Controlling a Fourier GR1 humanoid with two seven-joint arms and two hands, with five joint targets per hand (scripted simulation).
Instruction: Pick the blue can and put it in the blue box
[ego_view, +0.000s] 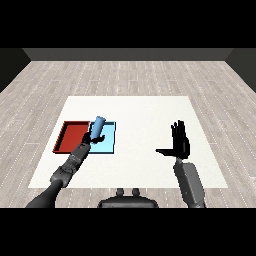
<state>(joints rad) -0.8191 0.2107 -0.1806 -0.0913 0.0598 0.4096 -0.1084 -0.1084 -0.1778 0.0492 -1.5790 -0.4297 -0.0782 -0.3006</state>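
Bare test rm, white table (150, 150), grey plank floor (125, 75), dark wall (125, 54)

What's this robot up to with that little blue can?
The robot's left hand is curled round a blue can and holds it, tilted, above the light blue tray, which lies beside a red tray on the white table. The right hand is open, raised over the table and holding nothing.

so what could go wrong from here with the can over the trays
The blue can sits tilted in the left robot hand, so it may topple or roll when released. It hangs near the edge that the light blue tray shares with the red tray, so it could land in the red one.
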